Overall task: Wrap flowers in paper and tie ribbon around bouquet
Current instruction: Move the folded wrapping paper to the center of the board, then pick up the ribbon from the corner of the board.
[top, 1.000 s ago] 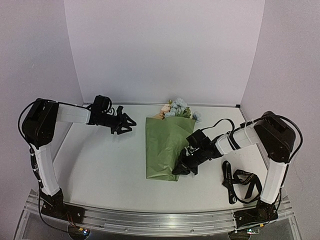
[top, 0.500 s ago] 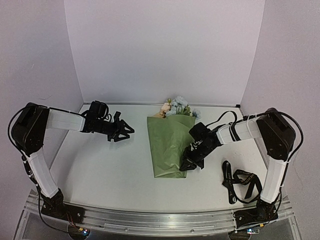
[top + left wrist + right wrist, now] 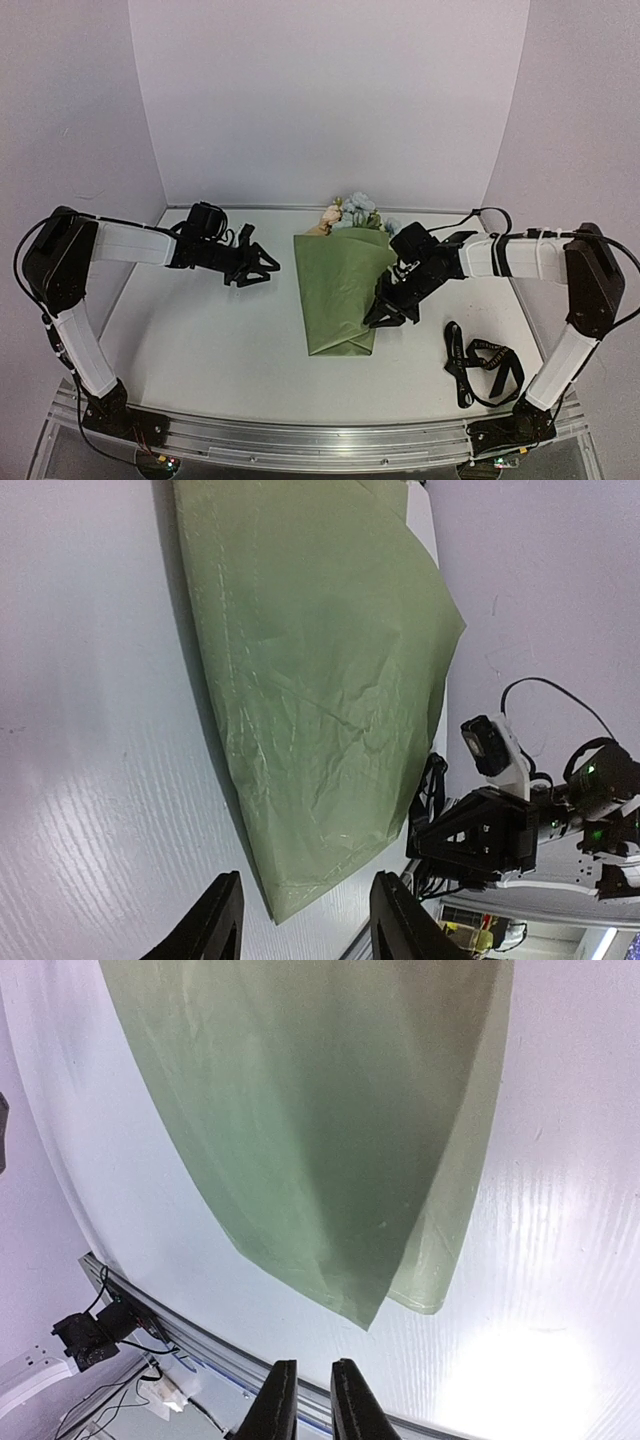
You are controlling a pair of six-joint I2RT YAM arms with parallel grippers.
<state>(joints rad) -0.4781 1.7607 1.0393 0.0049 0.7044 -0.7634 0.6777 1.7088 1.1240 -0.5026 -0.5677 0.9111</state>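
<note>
I see the white tabletop (image 3: 190, 340) with the bouquet (image 3: 338, 300) lying at its middle. The olive paper (image 3: 320, 680) cone narrows toward the near edge, and the flowers (image 3: 352, 214) poke out at the far end. My right pincer (image 3: 383, 316) is at the cone's right edge, jaws parted only a sliver and gripping nothing. My left pincer (image 3: 265, 268) hangs left of the paper, clear of it, roughly half open and empty. The black ribbon (image 3: 480, 365) lies loose on the right, well apart from the bouquet.
</note>
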